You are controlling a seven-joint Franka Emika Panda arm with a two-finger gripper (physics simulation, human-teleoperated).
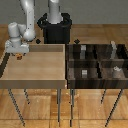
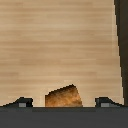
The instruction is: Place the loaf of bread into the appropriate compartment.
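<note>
The gripper (image 1: 18,53) hangs above the far corner of a light wooden tray (image 1: 35,67), with the loaf of bread (image 2: 64,96) seated between its two fingers (image 2: 21,102). The jaws look wide open, not yet pinching the loaf. This seems to be the grasping step. Next, the arm must cross to the dark four-cell bin (image 1: 97,62), well away sideways, and lower over the compartment (image 1: 84,73) with the low grey cube.

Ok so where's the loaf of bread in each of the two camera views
Exterior view: the loaf of bread is a tiny orange speck under the gripper, over the light wooden tray's far corner at the exterior view's left.
Wrist view: the loaf sits between the fingertips.
Shared landmark: the tray's pale wood floor.
</note>
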